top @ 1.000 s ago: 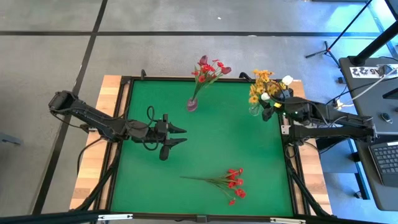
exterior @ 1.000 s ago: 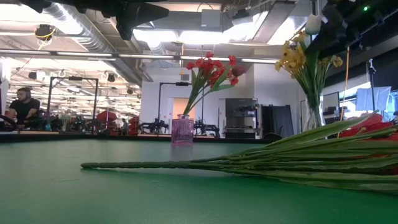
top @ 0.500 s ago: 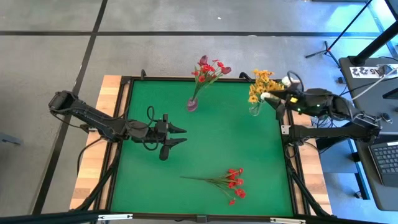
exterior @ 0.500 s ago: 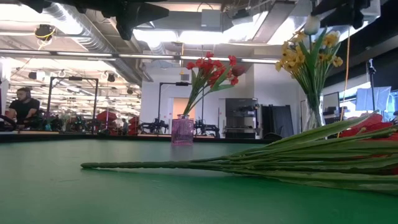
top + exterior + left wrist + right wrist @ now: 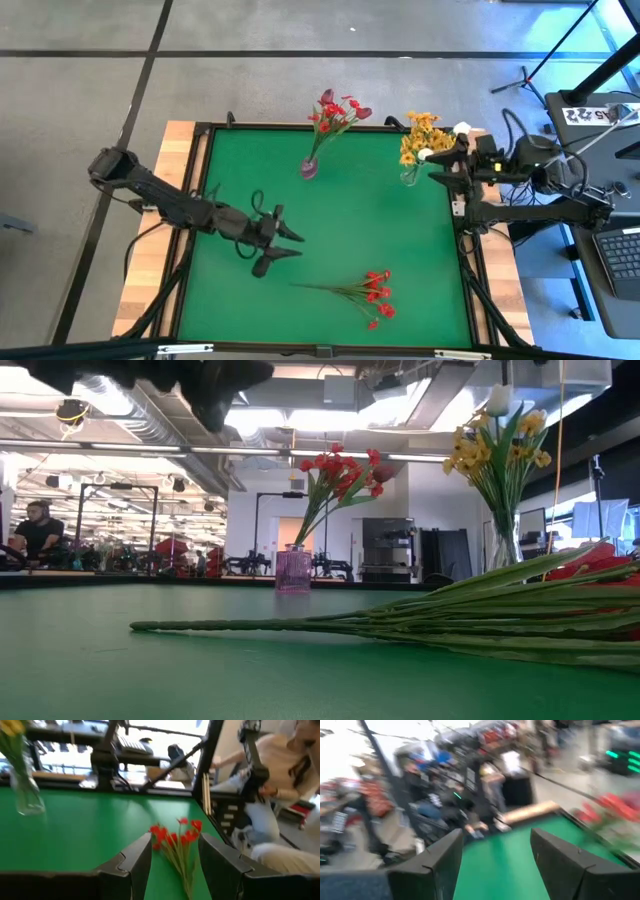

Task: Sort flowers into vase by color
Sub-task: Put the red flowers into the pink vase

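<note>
A red blossom spray lies flat on the green mat near the near edge, with its stems pointing left. A small pink vase holds red sprays and dark tulips. A clear vase holds yellow-orange sprays and white tulips. My left gripper hovers open, up and to the left of the lying spray. My right gripper hovers open just right of the clear vase.
A raised black frame borders the mat, with wooden table edges outside it. A desk with a laptop stands beyond the right side. People sit in the room beyond the table. Bare mat lies between the vases and the spray.
My right gripper has drawn back from the yellow bouquet toward the table's right edge and risen; the bouquet stays upright in its vase. My left gripper has moved toward the near edge and a little right, toward the lying red spray, tipping downward.
</note>
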`<action>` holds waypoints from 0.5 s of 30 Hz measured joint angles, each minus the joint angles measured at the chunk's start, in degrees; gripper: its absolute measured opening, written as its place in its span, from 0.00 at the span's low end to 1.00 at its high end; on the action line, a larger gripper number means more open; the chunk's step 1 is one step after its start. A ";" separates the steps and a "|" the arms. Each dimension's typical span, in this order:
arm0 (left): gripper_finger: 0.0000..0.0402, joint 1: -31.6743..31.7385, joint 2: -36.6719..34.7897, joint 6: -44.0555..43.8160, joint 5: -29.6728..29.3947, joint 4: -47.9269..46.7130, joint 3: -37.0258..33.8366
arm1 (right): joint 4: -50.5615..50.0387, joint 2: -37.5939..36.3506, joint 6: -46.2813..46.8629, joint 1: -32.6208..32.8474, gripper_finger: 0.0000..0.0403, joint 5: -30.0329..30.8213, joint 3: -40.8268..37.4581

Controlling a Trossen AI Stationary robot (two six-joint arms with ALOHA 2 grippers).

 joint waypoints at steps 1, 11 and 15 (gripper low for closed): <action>0.39 -0.43 1.60 -0.04 0.07 0.93 0.00 | 2.49 -0.02 0.02 0.00 0.58 -2.00 -0.50; 0.39 -4.63 17.23 0.01 -0.29 4.18 5.38 | 7.53 0.49 -1.60 1.36 0.58 8.19 -1.58; 0.39 -6.51 23.86 0.05 -3.23 -6.70 13.07 | 2.33 3.89 -3.51 7.62 0.58 22.83 -1.63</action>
